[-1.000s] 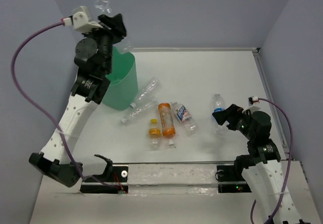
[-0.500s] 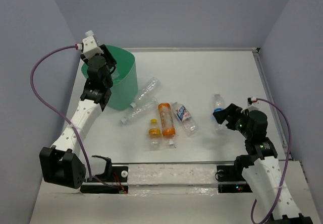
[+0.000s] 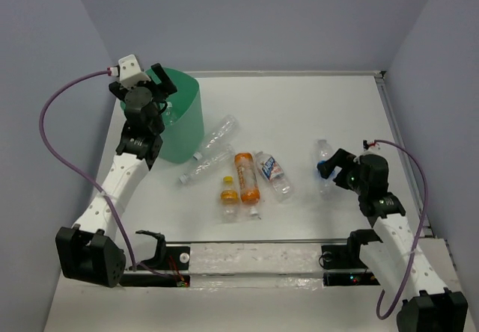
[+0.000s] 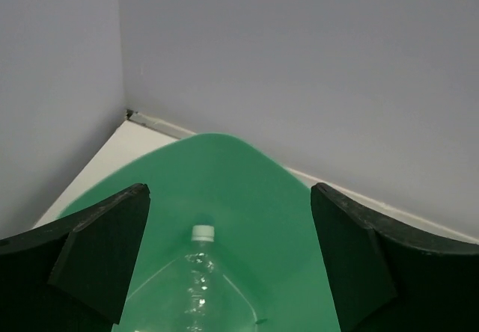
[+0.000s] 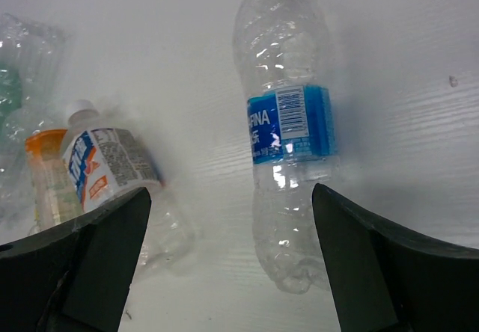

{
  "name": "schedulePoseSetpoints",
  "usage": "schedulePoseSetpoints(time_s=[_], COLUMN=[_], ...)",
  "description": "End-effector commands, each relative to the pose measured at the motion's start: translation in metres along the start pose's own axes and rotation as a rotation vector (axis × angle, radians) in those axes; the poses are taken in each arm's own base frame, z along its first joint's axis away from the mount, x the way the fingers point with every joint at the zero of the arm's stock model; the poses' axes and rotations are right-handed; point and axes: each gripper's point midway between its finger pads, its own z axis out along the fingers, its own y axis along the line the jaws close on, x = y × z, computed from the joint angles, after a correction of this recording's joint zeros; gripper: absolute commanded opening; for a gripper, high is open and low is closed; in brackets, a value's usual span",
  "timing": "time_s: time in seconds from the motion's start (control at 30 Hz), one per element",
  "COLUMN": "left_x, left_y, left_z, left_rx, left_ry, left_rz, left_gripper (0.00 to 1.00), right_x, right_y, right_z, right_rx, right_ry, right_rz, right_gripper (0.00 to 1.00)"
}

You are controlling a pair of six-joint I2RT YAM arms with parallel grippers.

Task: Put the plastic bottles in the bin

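My left gripper hangs open over the mint-green bin. In the left wrist view a clear bottle with a white cap lies inside the bin, loose below the left gripper. My right gripper stands open just above a blue-labelled bottle lying on the table. In the right wrist view that bottle's base end lies between the spread fingers of the right gripper, nearer the right one, untouched.
Several more bottles lie mid-table: two clear ones beside the bin, an orange one, a red-white labelled one and a short one with a yellow-orange cap. A raised rail runs along the near edge.
My left gripper came down from high above the bin's rim, opened and let go of the clear bottle, which now lies in the bin. My right gripper crept slightly closer to the blue-labelled bottle.
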Motion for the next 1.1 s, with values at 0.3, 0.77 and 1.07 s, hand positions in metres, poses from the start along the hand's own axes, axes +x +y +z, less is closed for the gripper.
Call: schedulePoseSetpoints(time_s=[0.3, 0.77, 1.07], left_x=[-0.06, 0.003, -0.004], left_y=[-0.051, 0.013, 0.009], left_z=[-0.135, -0.219, -0.239], left_rx=[0.547, 0.495, 0.578], left_ry=[0.042, 0.172, 0.11], left_rz=[-0.258, -0.223, -0.269], left_gripper=[0.99, 0.99, 0.99], right_x=[-0.069, -0.017, -0.022], right_y=[-0.01, -0.009, -0.023], right_z=[0.042, 0.099, 0.108], right_rx=[0.187, 0.185, 0.289], right_ry=[-0.112, 0.231, 0.273], right_rz=[-0.107, -0.159, -0.222], right_gripper=[0.94, 0.93, 0.53])
